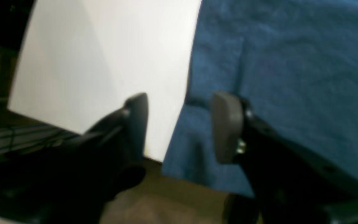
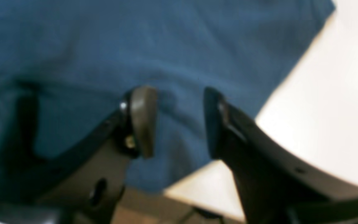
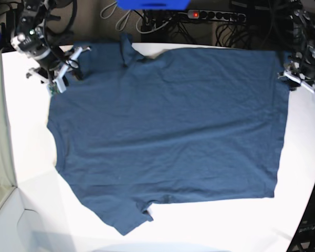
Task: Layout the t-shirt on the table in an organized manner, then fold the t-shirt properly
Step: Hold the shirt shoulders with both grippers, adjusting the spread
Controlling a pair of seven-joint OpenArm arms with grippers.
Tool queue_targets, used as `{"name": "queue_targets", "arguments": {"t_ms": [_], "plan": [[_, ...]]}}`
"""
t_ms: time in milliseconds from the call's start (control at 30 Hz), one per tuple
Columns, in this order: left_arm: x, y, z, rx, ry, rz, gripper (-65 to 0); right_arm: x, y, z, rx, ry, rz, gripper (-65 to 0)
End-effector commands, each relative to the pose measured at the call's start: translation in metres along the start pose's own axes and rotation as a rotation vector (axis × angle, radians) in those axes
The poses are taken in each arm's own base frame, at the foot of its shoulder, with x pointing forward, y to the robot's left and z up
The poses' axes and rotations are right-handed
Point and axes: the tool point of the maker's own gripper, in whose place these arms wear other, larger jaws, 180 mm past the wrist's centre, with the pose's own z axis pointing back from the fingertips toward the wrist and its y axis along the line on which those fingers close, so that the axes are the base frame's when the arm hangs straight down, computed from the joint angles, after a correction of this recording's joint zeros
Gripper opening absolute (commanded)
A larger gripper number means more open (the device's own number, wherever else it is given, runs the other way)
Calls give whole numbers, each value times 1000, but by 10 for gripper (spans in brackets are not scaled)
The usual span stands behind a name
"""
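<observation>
While both arms hang at the far edge: the t-shirt [image 3: 168, 136] lies spread nearly flat on the table [image 3: 31, 178], its long axis running straight from one gripper to the other.
Left gripper [image 1: 179, 124]: jaws spread, nothing between them; the hem corner sits under one pad [image 1: 227, 124], bare table under the other.
Right gripper [image 2: 176, 121]: jaws spread and empty, cloth directly beneath and ahead of both pads.
Deciding relation: shirt reaches inward and toward the near side from each tool; the hem end is nearer the left arm, the sleeve and neck end nearer the right.
Base view alone shows: the whole outline, a small fold near the collar [image 3: 127, 50], and the near sleeve [image 3: 128, 218] skewed.
Wrist views alone show: the gap between the pads, and cloth drooping over the table's far edge.
Judgement: layout looks mostly done; folding not yet begun.
</observation>
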Motion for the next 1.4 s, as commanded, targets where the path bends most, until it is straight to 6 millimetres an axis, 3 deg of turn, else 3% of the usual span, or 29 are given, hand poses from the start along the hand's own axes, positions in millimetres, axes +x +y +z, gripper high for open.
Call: {"name": "queue_targets", "arguments": {"t_ms": [0,267,433,633,800,1133,1200,1367], "plan": [[-2,5,4,14,-1,-10,-324,7,-1,4,-1,-37,2,-362],[-46,-3,10,1,83,29,-322,-3,1,7,3,-13,1,-362],[-55,-6,10,-4,101,40,-322,-3,1,7,4,-11,0,-362],[-79,0,-3,-3,175,74,-322,-2,0,6,4,-14,-1,-362],[-83,-1,-12,-10,192,100,-322,-2,0,6,3,-15,-1,-362],[-72,-4,-20,-14,174,108,-330,-2,-1,5,1,-13,2,-362],[-66,-5,-22,-18,161,110,-381,-2,-1,5,1,-13,2,-362],[-60,-6,-24,-19,148,114,-594,-3,0,6,2,-10,2,-362]]}}
